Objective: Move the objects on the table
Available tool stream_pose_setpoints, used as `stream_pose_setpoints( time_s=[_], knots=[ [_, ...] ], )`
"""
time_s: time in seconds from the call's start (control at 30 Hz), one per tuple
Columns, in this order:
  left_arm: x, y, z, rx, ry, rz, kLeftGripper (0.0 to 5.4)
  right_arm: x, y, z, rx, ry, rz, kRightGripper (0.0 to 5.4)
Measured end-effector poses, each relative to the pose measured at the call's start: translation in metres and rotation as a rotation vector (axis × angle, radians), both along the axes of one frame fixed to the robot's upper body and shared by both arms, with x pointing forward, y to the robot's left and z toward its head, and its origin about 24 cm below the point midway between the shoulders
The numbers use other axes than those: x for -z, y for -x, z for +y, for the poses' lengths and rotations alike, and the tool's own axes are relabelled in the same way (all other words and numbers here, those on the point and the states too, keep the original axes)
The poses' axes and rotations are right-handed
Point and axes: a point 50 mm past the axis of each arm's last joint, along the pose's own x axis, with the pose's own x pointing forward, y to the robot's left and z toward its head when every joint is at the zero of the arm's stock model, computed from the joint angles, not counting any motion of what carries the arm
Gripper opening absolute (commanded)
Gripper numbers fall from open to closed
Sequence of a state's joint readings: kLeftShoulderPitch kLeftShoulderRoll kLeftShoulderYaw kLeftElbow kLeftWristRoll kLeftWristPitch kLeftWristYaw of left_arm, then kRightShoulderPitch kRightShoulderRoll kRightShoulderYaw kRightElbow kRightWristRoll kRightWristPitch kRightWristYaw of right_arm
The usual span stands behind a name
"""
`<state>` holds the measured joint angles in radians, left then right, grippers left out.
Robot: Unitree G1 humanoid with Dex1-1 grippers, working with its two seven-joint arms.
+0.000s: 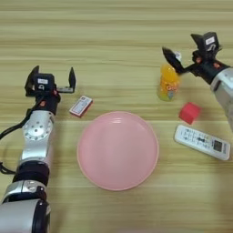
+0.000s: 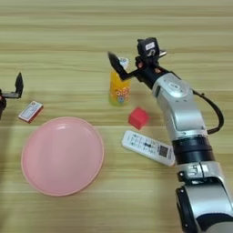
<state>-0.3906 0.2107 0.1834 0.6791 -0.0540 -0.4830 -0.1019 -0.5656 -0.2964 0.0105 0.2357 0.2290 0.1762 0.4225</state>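
Note:
A small orange drink bottle point(image 1: 168, 84) with a white cap stands upright at the right of the table point(image 1: 113, 27). My right gripper point(image 2: 136, 57) hovers open at the bottle's top; one black finger point(image 2: 119, 67) slants down right by the cap and the other is up to the right. A large round pink plate point(image 1: 118, 150) lies at the centre front. Just off its upper left rim lies a small flat red-and-white box point(image 1: 81, 106). My left gripper point(image 1: 53, 73) is open a little above and left of the box, holding nothing.
A red cube point(image 1: 189, 113) sits right of the plate, below the bottle. A white remote control point(image 1: 202, 142) lies slanted in front of the cube. My right arm point(image 2: 182, 113) runs along the right side and my left arm point(image 1: 36, 136) along the left edge.

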Motion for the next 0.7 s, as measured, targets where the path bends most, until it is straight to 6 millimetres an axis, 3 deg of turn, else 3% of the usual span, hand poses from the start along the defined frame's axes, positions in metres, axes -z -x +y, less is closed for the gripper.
stream_pose_setpoints(
  time_s=[0.6, 0.7],
  knots=[
    [0.000, 0.000, 0.000, 0.000, 0.000, -0.002, 5.39, 0.039, -0.005, 0.007, -0.047, 0.030, 0.186, 5.40],
    [0.000, 0.000, 0.000, 0.000, 0.000, -0.002, 5.40, 0.042, -0.005, 0.006, -0.043, 0.037, 0.200, 5.05]
  ],
)
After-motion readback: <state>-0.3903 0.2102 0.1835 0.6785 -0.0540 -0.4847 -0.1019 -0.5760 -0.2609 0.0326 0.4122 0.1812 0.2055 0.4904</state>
